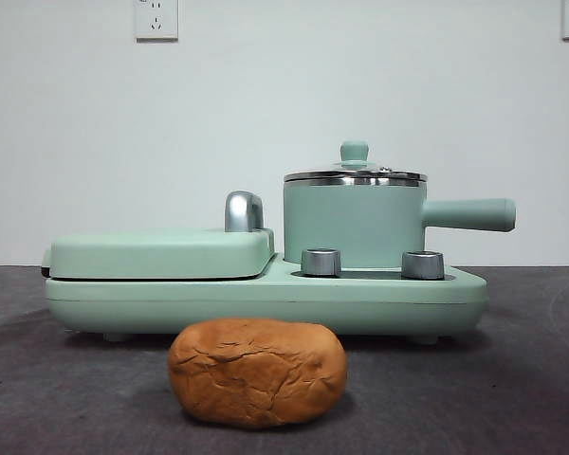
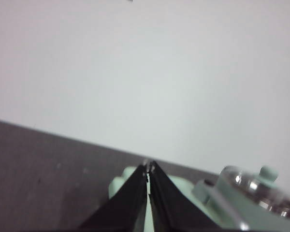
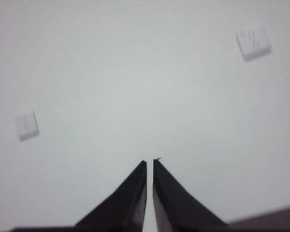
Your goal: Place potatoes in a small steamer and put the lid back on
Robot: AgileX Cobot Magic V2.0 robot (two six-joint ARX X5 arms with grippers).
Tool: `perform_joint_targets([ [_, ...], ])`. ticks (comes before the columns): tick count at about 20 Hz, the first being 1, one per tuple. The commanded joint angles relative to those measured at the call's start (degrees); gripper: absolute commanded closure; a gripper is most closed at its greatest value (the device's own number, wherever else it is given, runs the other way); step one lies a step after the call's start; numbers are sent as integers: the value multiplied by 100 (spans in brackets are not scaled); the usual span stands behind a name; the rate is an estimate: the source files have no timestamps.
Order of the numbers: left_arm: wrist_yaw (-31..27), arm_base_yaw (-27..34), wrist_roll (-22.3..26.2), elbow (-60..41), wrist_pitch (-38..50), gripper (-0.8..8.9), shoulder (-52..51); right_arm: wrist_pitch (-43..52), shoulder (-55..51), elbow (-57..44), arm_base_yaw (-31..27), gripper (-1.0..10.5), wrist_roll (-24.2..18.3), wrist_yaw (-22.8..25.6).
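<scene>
Before lidded steamer (image 1: 355, 226), bread (image 1: 257, 372)

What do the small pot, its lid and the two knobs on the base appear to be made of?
The small steamer: probably enamelled or painted metal, given its smooth satin mint-green wall and shiny steel rim. The lid: a bright steel rim with a matte green knob; its pane looks like clear glass, though seen edge-on. The two knobs: brushed metal or chromed plastic, silver-grey with soft reflections.
</scene>
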Motion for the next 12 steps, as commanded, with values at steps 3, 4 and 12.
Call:
perform_joint_targets([
  [3, 15, 9, -50, 356, 317, 807, -4, 334, -2, -4, 15, 927, 98, -304],
  [4, 15, 11, -50, 426, 337, 807, -4, 435, -2, -4, 17, 927, 109, -404],
  [12, 15, 11, -48, 1220, 42, 806, 136, 74, 2, 439, 17, 935, 809, -898],
])
